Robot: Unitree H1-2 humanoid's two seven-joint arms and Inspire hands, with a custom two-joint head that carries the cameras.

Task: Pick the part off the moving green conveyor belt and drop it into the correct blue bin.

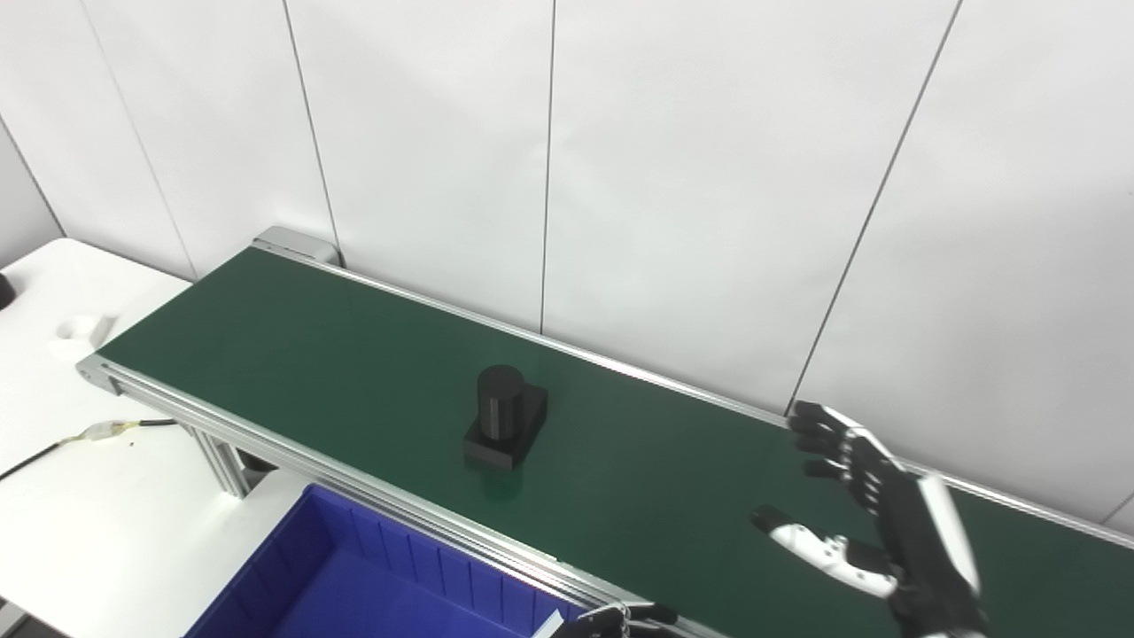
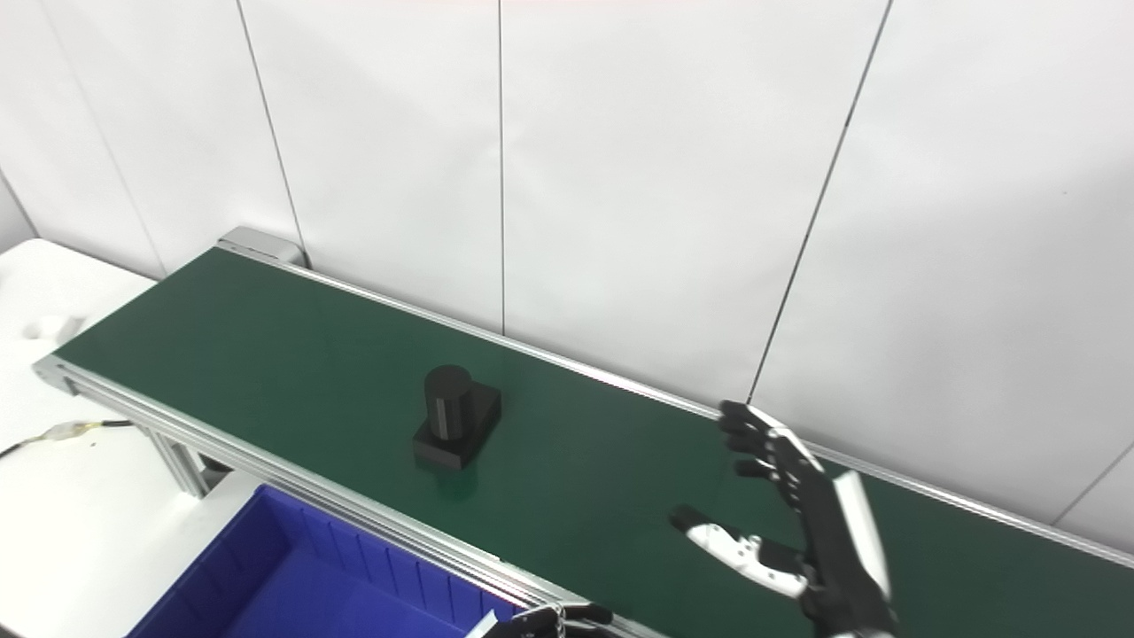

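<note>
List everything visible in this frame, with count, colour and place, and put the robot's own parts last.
part: one, black, a cylinder upright on a flat block, mid-belt
conveyor belt: one, dark green with silver rails, running from the left towards the lower right
bin: one, blue, below the belt's near rail, cut off by the bottom edge
table: one, white, at the left
cable: one, black with a pale connector, on the table
small white object: one, on the table at far left, unclear
wall: white panels behind the belt
right hand: open, over the belt at right
left hand: barely visible at the bottom edge
</note>
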